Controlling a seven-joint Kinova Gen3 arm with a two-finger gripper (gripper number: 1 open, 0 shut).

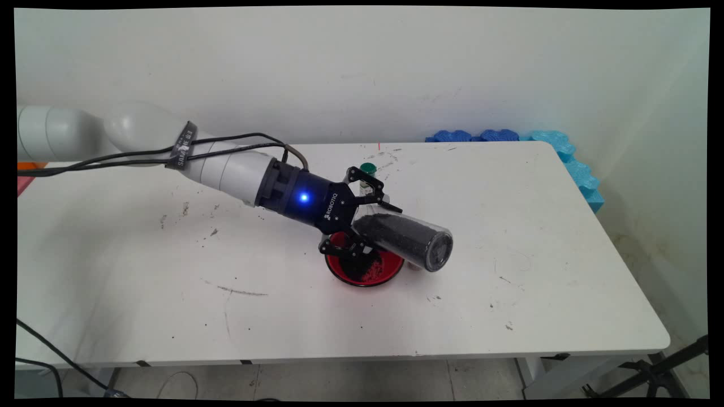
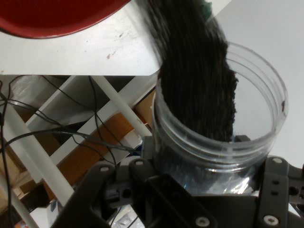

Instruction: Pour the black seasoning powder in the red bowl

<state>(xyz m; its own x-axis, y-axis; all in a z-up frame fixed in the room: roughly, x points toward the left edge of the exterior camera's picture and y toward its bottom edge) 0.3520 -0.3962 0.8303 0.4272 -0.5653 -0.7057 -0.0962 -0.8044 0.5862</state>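
Gripper: the gripper (image 1: 362, 217) is clamped on a clear jar (image 1: 410, 240), 1 finger on each side, well above the table (image 1: 565, 271).
Jar: tipped on its side over a red bowl (image 1: 367, 270), base pointing right; dark granules (image 2: 197, 71) are piled along its wall.
Bowl: it sits mid-table, with a heap of the same granules inside.
Behind: a green-capped bottle (image 1: 368, 169) stands just past the gripper.
Back right: blue foam (image 1: 543, 148) lines the table's corner.
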